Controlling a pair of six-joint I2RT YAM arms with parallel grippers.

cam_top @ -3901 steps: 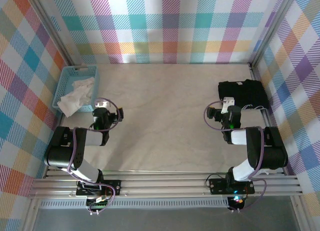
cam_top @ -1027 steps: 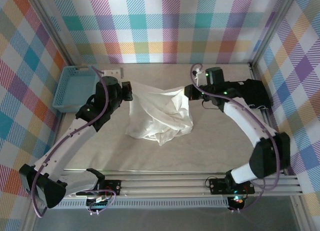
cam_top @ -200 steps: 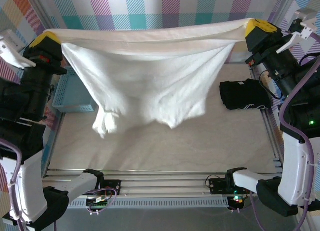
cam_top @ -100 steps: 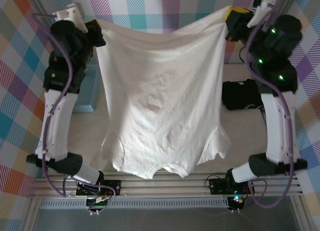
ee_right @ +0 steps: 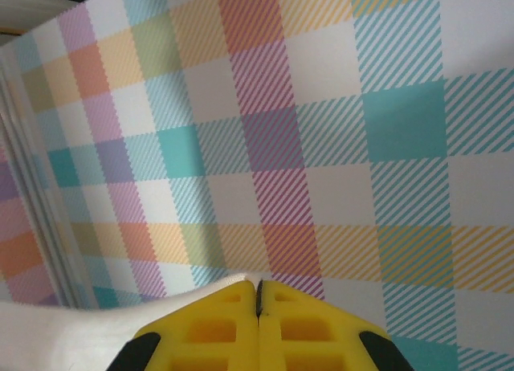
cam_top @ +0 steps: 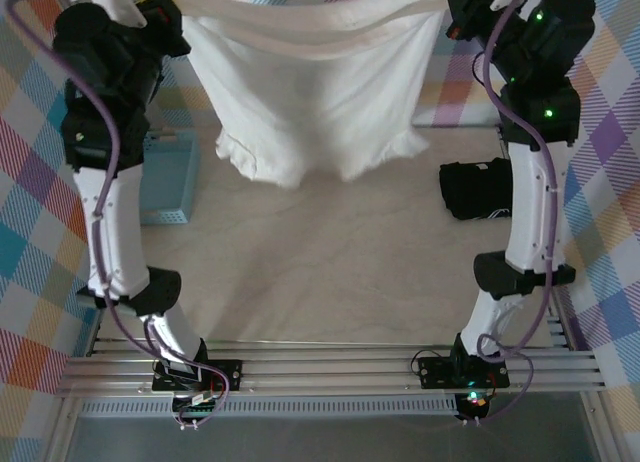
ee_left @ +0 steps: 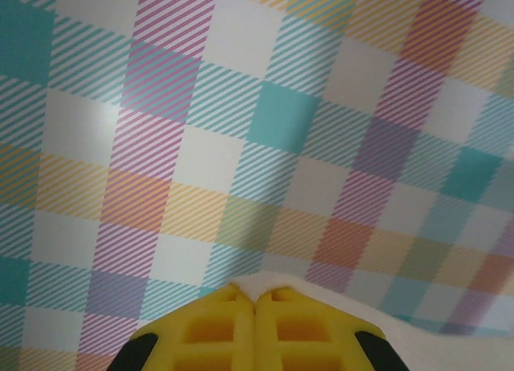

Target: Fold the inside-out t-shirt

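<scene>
Left gripper (ee_left: pixel 255 297) clamps one corner of the inside-out t-shirt (cam_top: pixel 310 92). Right gripper (ee_right: pixel 258 289) clamps the other, above the table (cam_top: pixel 330 262)

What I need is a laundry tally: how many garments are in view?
2. The white t-shirt hangs between the left pincer and right pincer; the black folded garment lies on the table at right. The blue basket is partly hidden, so it may hold more.

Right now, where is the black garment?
In the top view the black garment lies at the table's right edge, beside the right arm, opposite the blue basket.
</scene>
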